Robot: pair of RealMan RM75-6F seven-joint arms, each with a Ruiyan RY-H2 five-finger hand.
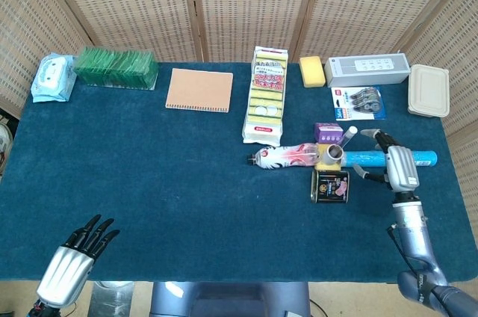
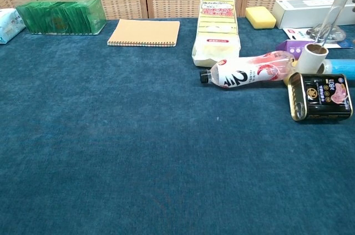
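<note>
Head view: my right hand [image 1: 397, 164] hovers, fingers spread and holding nothing, over the blue tube [image 1: 388, 158] lying right of the black can [image 1: 329, 186]; nothing grasped yet. Left hand [image 1: 71, 263] idles, fingers apart.

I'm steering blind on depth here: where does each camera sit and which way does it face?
Head view: high above the near edge, looking down on the whole table; shows left hand and right hand over the blue tube.
Chest view: low at the near edge, looking across the table; no hands show.
Both share the bottle, can and notebook.
</note>
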